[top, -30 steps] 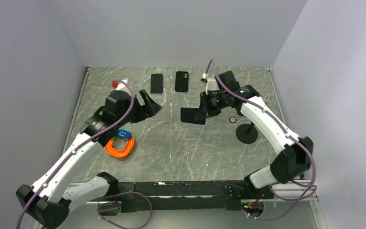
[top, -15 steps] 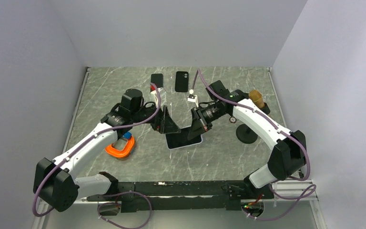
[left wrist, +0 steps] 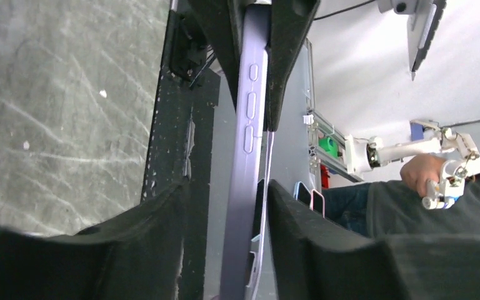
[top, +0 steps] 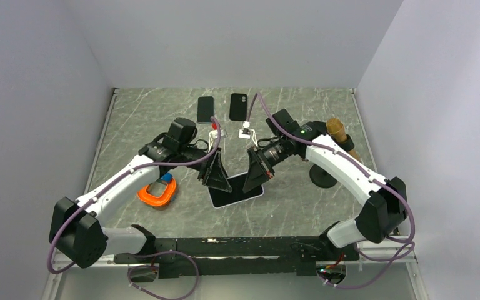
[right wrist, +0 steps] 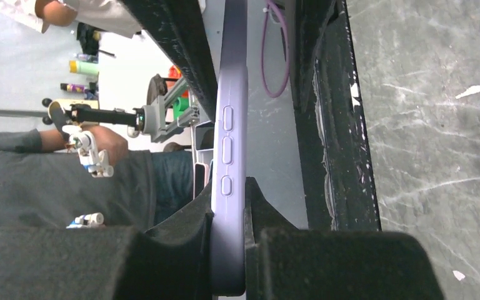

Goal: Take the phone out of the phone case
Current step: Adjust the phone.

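Note:
The phone, its dark screen [top: 233,189] facing up, sits in a lilac phone case [top: 242,200] and hangs tilted above the middle of the table. My right gripper [top: 257,175] is shut on the case's right end; in the right wrist view both pads press the case [right wrist: 230,125] at the gripper [right wrist: 228,209]. My left gripper [top: 218,177] straddles the left end. In the left wrist view the case edge [left wrist: 249,125] runs between its fingers, the gripper [left wrist: 228,203] still open, with a narrow gap on the left side.
Two black phones [top: 205,109] [top: 238,106] lie at the back of the table. An orange ring-shaped object [top: 157,194] with a blue part lies at the left. A black round stand [top: 323,175] and a brown object [top: 336,129] sit at the right.
Both arms moved to the table's middle and nearer. The right gripper carried the cased phone with it. The left gripper came over the phone's left end and its jaws narrowed.

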Action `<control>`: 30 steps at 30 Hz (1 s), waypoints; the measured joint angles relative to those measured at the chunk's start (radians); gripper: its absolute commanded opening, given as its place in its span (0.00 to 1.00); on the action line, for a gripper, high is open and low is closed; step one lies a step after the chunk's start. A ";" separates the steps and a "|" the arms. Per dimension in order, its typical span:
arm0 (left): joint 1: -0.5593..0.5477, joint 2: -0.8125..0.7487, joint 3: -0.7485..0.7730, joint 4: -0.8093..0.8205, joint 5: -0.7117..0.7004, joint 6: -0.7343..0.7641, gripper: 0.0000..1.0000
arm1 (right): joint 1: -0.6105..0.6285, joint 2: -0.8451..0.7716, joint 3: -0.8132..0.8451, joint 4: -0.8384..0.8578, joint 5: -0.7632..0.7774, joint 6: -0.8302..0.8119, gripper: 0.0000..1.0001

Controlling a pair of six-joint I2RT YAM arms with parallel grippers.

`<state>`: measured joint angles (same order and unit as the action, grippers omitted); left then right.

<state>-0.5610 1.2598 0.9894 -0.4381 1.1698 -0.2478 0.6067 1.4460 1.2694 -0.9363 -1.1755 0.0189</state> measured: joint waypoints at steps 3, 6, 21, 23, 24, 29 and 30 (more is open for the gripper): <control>0.000 0.001 0.005 -0.009 0.065 0.001 0.11 | 0.008 0.002 0.017 0.003 -0.002 -0.009 0.01; 0.003 0.003 0.026 -0.038 0.099 0.007 0.00 | 0.009 0.000 0.020 0.025 -0.006 -0.007 0.29; 0.119 -0.264 -0.083 0.379 -0.204 -0.444 0.00 | -0.076 -0.238 -0.072 0.406 0.327 0.452 0.89; 0.128 -0.294 -0.141 0.566 -0.248 -0.592 0.00 | -0.076 -0.258 -0.087 0.473 0.380 0.555 0.79; 0.129 -0.296 -0.161 0.645 -0.261 -0.660 0.00 | -0.076 -0.264 -0.094 0.503 0.396 0.600 0.75; 0.131 -0.212 -0.197 0.967 -0.299 -0.961 0.00 | -0.068 -0.266 -0.104 0.678 0.424 0.838 0.63; 0.130 -0.199 -0.197 1.006 -0.305 -1.005 0.00 | -0.067 -0.266 -0.104 0.709 0.437 0.872 0.57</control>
<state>-0.4305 1.0611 0.7925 0.5674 0.8646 -1.2530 0.5396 1.1797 1.1656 -0.2276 -0.7387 0.8906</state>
